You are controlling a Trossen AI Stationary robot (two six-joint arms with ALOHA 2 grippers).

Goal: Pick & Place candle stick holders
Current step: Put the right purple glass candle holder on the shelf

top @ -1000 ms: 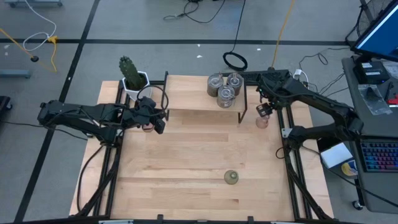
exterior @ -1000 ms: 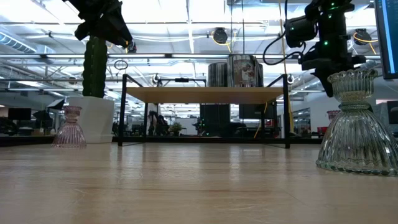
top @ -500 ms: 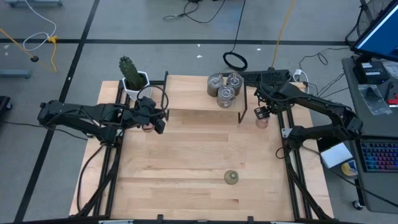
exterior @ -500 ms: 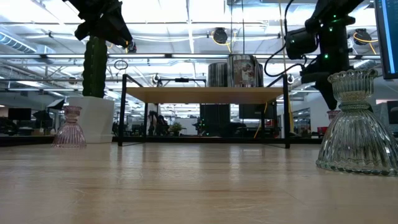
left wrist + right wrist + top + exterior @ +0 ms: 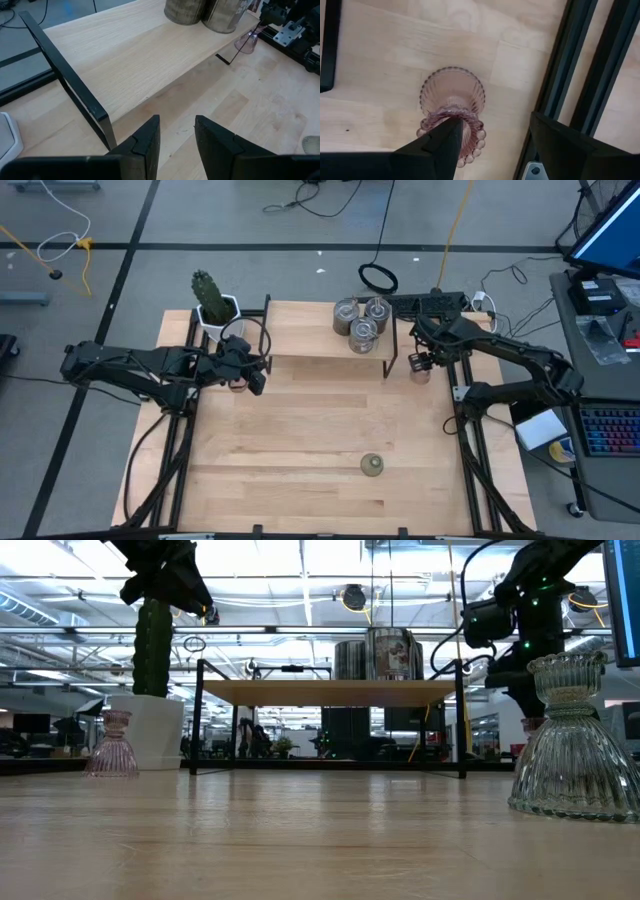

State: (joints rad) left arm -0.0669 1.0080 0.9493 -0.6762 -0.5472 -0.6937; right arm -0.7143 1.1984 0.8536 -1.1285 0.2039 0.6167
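Right gripper (image 5: 492,142) hung over a pink glass holder (image 5: 452,95) at the bench's (image 5: 300,440) right edge, fingers apart, one finger hiding part of its rim, left gripper (image 5: 176,137) fingers parted and empty near the shelf (image 5: 135,55), silvery holders (image 5: 205,12) cut off, green holder (image 5: 372,466) near the bench's front.

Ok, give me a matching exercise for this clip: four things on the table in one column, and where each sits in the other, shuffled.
Things:
1. silvery metal holders
2. olive-green holder
3. cactus
4. pink glass holder under the right gripper

Places:
A. far left corner of the table, in a white pot
B. alone on the near part of the table
C. clustered on top of the raised wooden shelf
D. on the table just past the shelf's right end

Pairs: 1-C, 2-B, 3-A, 4-D
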